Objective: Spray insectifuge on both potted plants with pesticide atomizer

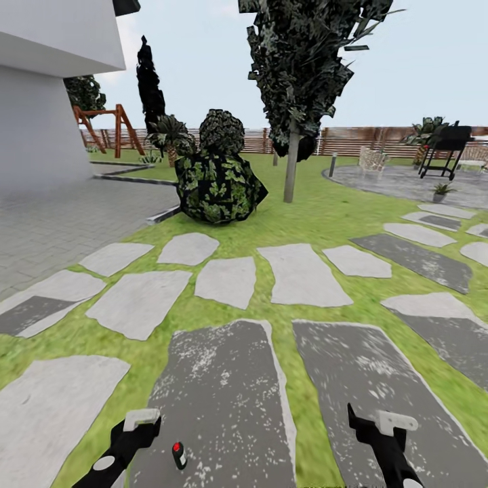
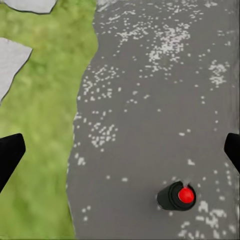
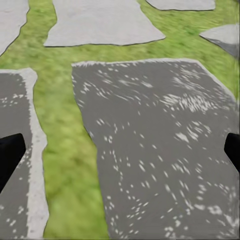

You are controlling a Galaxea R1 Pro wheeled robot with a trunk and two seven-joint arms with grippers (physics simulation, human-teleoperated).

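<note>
Head view looks out over the garden (image 1: 318, 217): green lawn crossed by pale and dark grey stepping stones (image 1: 224, 400), with a brown slatted fence (image 1: 352, 139) along the far edge. The pesticide atomizer (image 1: 179, 455) stands at the bottom of the frame, left of centre, on a dark speckled stone; it is a small dark bottle with a red top here. The left gripper (image 1: 139, 423) sits just left of it at the lower left, apart from it, and the right gripper (image 1: 383, 427) is at the lower right, well apart from the bottle.

In the left wrist view the atomizer (image 2: 176, 196) is seen from above on the dark stone, lying between the two black fingertips (image 2: 9, 155) at the frame edges; the jaws are spread wide and touch nothing. In the right wrist view the fingertips (image 3: 10, 152) also stand wide apart over stone and grass, holding nothing.

A small potted plant (image 1: 442, 191) sits at the right, on the far paving near a black grill (image 1: 447, 146). A dark leafy bush (image 1: 218, 177) and a thin-trunked tree (image 1: 293, 102) stand mid-frame.
</note>
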